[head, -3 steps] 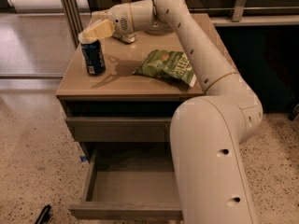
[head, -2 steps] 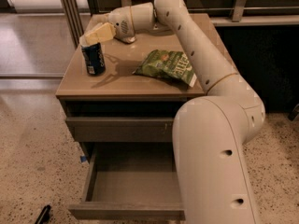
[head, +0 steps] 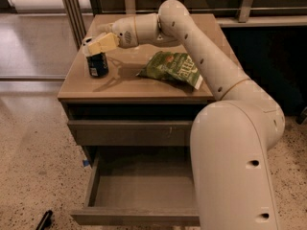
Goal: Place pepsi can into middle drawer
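Found the gripper (head: 98, 44) lower than a second before: then held just above the pepsi can (head: 98, 66), now down at the can's top and covering most of the rim. Could not tell whether clamped on the can or only set against it. Saw no shift in the can itself: upright at the same spot, near the left front corner of the cabinet top (head: 144, 87). Same for the green chip bag (head: 173, 68), lying flat to the right of the can and apart from it. Traced the arm (head: 206, 56) from the lower right, up and across the cabinet top toward the left, much as earlier.

As for the can: small, dark blue, with faint pale marking on its side, standing on the wood-toned surface and throwing a shadow toward the bag. Well apart from the middle drawer (head: 134, 218), pulled out at the bottom as before, grey-brown with a plain grey base. Noted a closed drawer face (head: 129, 132) between the cabinet top and that open drawer.
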{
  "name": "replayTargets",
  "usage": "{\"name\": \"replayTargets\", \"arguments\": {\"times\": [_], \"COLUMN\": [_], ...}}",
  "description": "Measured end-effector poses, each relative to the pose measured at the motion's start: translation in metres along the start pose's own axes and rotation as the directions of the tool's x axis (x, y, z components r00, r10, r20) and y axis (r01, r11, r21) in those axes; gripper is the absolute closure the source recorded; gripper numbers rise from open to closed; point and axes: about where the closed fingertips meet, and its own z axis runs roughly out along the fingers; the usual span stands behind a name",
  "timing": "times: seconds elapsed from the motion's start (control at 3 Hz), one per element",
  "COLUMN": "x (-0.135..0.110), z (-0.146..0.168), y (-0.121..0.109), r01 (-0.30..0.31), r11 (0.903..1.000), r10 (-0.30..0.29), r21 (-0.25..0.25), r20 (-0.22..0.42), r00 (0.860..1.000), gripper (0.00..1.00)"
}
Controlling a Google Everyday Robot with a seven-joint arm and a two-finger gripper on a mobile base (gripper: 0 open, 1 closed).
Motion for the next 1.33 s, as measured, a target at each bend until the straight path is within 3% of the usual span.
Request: {"name": "replayTargets", "arguments": {"times": [0.33, 0.67, 1.33], "x": [0.0025, 0.0026, 0.0026], "z": [0.0059, 0.0060, 0.0061], "y": [0.0021, 0.0021, 0.0021], "r01": [0.010, 0.010, 0.010], "r11": [0.9999, 0.9999, 0.9999], "r10": [-0.010, -0.011, -0.011], "r21": [0.007, 0.007, 0.007], "r20": [0.025, 0.025, 0.025], "r00": [1.000, 1.000, 1.000], "gripper": [0.00, 0.18, 0.64]}}
